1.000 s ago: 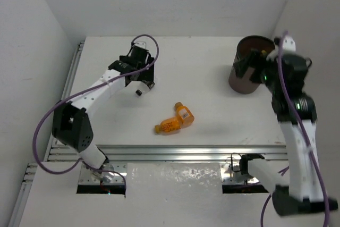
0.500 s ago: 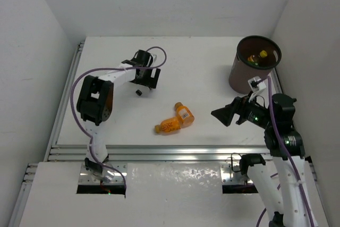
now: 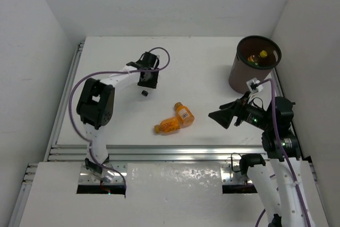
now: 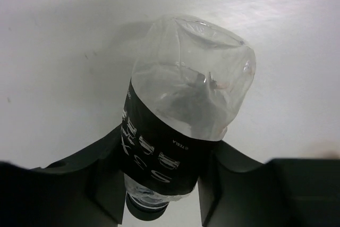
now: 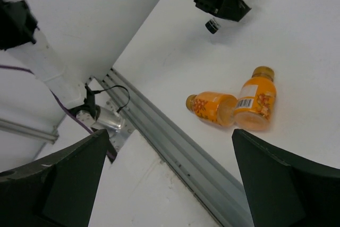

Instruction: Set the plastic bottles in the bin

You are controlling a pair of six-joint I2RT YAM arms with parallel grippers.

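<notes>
The left gripper (image 3: 148,77) is clenched on a clear bottle (image 4: 183,115) with a black label. The bottle's black cap (image 3: 143,94) sticks out past the fingers, above the far left part of the white table (image 3: 207,73). The right gripper (image 3: 219,116) hovers with its fingers spread wide, holding nothing. Near it, mid-table, a barcode-labelled orange bottle (image 3: 184,113) lies touching a second orange bottle (image 3: 166,126). The dark-brown bin (image 3: 245,77) stands in the far right corner with a yellow-capped bottle (image 3: 262,54) inside.

The capped end of the clear bottle (image 4: 186,104) is partly hidden between the left fingers (image 4: 79,184), themselves cut off at the bottom edge. The bottles (image 3: 260,56) in the bin (image 3: 237,81) are mostly concealed by its wall.
</notes>
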